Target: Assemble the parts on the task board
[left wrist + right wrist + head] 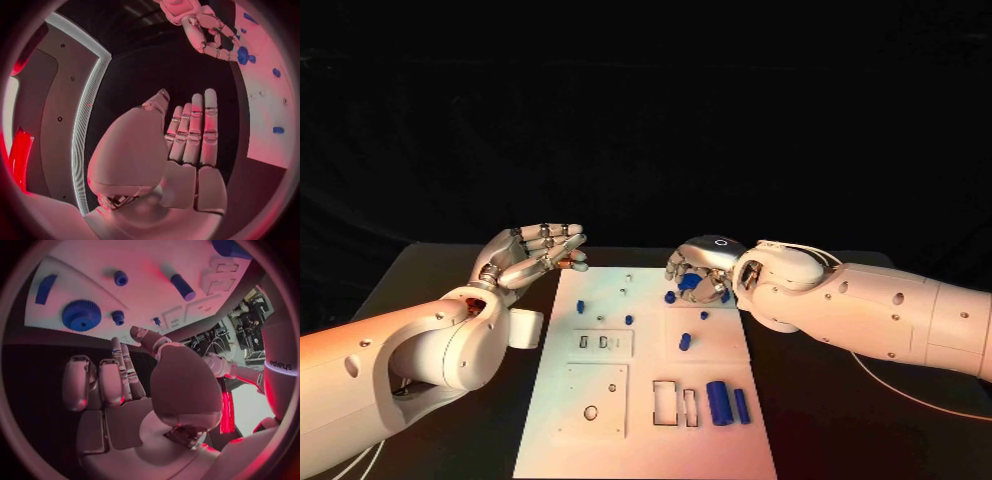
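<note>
The white task board (589,440) lies in the middle of the black table. My left hand (531,255) is raised beside the board's far left corner, fingers straight and close together, holding nothing; its palm (187,150) is bare. My right hand (701,265) hovers over the board's far right part, fingers curled towards the thumb with nothing in them (125,380). A blue gear (689,283) (81,315) (242,54) lies on the board just under its fingertips. Small blue pegs (583,307) (629,319) (117,316) stand on the board. A blue cylinder (685,341) (182,286) lies mid-board.
A thick blue cylinder (718,402) and a slim blue bar (741,405) lie near the board's front right, beside rectangular slots (675,402). A round hole (591,412) sits front left. Bare black table (834,420) flanks the board.
</note>
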